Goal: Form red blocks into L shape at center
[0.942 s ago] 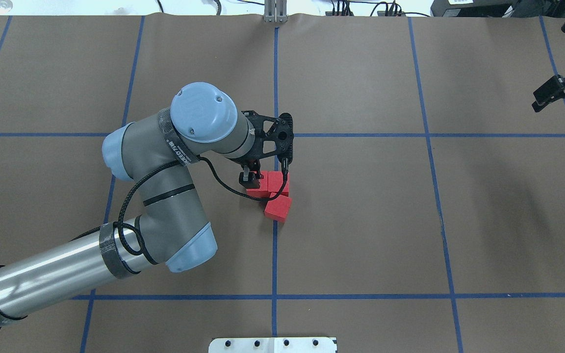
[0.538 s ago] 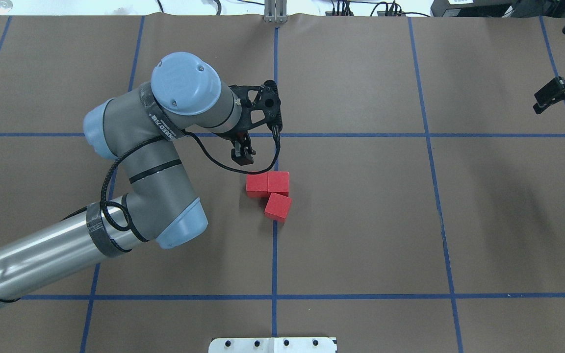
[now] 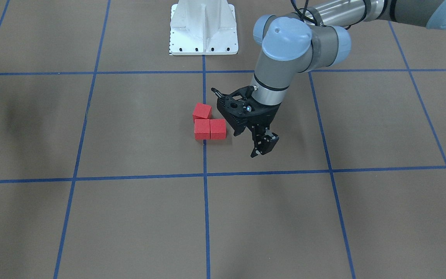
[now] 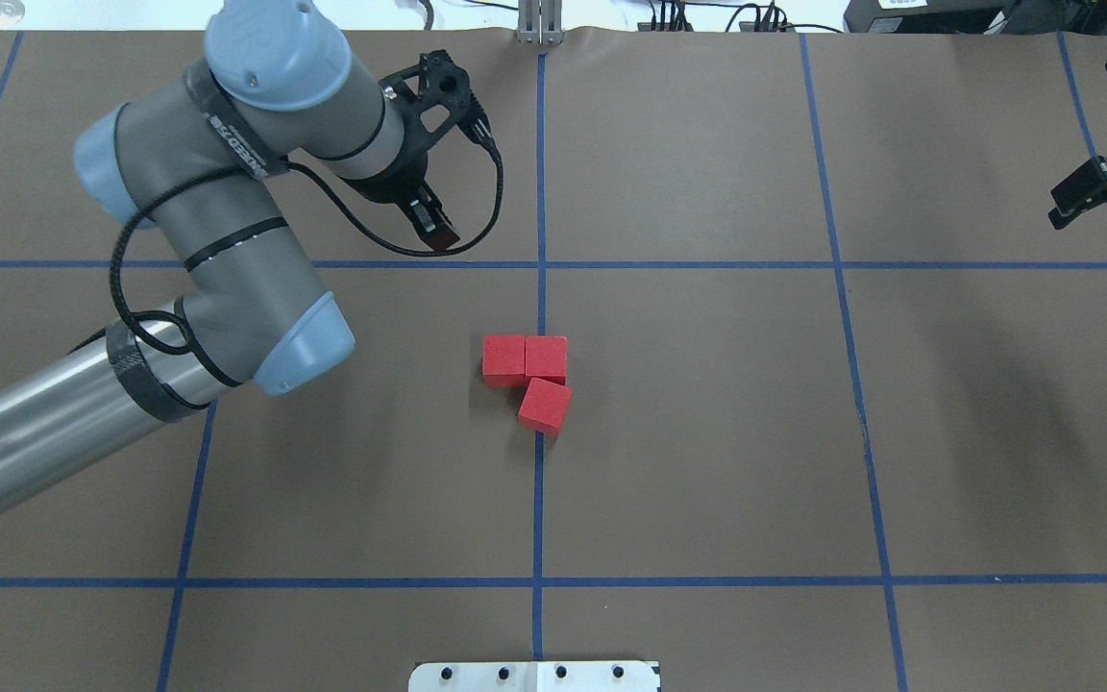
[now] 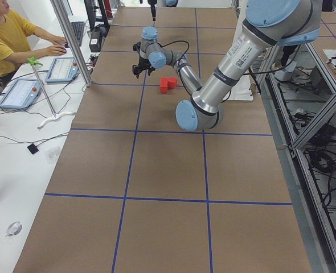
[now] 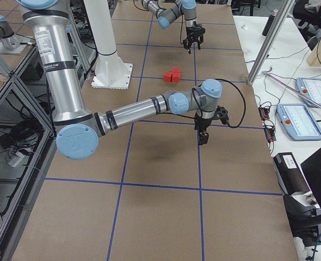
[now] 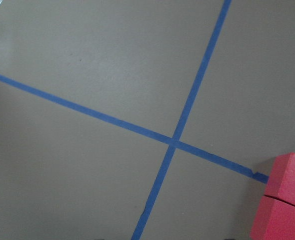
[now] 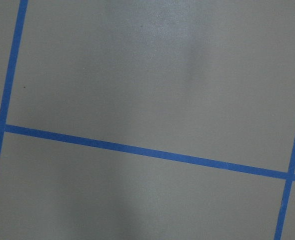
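**Operator:** Where do the blocks stand?

**Inspector:** You will find all three red blocks [image 4: 546,358] on the tabletop [image 4: 707,432] at the center [image 4: 540,317], on and beside the long blue line [image 4: 538,500]. Two lie side by side with faces touching, square to the grid. The third lies just on the robot's side of the right-hand one and is turned a little off square. Whether its edge meets that block or stops just short, I cannot tell. The outline reads as a rough L.

**Operator:** And the left gripper?

**Inspector:** Your left gripper [image 4: 430,223] hangs above the tabletop, well apart from the blocks, beyond them and toward the robot's left. Its fingers are mostly open and hold nothing. Its wrist camera catches only the corner of the block group [image 7: 283,210], at the lower right.

**Operator:** The right one?

**Inspector:** Your right gripper [image 4: 1061,204] is at the far right edge of the overhead view, well clear of the blocks. Its fingers are spread. Its wrist camera shows only tabletop and tape.
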Robot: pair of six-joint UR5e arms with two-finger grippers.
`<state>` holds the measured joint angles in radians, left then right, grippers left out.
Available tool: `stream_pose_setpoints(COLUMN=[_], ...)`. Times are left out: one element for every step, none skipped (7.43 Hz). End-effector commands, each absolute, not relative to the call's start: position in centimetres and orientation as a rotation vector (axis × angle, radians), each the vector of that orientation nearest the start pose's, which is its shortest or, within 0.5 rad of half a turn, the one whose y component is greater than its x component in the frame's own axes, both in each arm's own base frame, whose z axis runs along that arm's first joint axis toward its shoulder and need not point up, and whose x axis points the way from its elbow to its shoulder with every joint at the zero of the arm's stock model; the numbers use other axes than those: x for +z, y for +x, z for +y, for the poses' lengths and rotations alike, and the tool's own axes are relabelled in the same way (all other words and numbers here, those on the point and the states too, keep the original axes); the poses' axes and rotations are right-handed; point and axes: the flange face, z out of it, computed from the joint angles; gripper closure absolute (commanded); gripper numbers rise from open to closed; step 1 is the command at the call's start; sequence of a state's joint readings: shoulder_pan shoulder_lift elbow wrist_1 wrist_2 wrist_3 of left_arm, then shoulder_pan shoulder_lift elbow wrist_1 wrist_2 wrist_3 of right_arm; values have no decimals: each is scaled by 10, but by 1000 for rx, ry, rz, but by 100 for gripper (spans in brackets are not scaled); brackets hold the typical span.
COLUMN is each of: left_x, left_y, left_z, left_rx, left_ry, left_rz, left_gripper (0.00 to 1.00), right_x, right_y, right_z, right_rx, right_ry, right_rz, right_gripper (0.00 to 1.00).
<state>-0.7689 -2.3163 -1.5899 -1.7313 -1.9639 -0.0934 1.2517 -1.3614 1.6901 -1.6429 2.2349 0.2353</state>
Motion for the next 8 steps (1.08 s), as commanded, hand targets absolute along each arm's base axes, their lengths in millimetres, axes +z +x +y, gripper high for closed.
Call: stream_pose_setpoints(left_x=[213, 241, 253, 270, 308, 362, 406, 458], left_y=[391, 360, 324, 273, 218, 165, 129, 91], left_z=[-584, -601, -619, -633, -626, -609, -597, -588], left_rx=[711, 659, 609, 541, 474, 396, 328, 230], left_ry=[616, 561, 499, 417, 370, 316, 266, 177], left_rz=[755, 725, 719, 751, 785, 790, 772, 749], left_gripper=[0, 0, 0, 0, 0, 0, 0, 0], right_x=[504, 507, 510, 512, 513, 512, 511, 513], right_y=[-112, -111, -111, -110, -110, -110, -110, -110], right_z=[-568, -567, -565, -564, -563, -563, -563, -563], right_rx=[-165, -169, -172, -171, -170, -169, -170, -169], right_ry=[54, 52, 48, 45, 43, 44, 45, 42], right_rz=[-703, -702, -700, -699, -699, -699, -701, -700], right_gripper=[0, 0, 0, 0, 0, 0, 0, 0])
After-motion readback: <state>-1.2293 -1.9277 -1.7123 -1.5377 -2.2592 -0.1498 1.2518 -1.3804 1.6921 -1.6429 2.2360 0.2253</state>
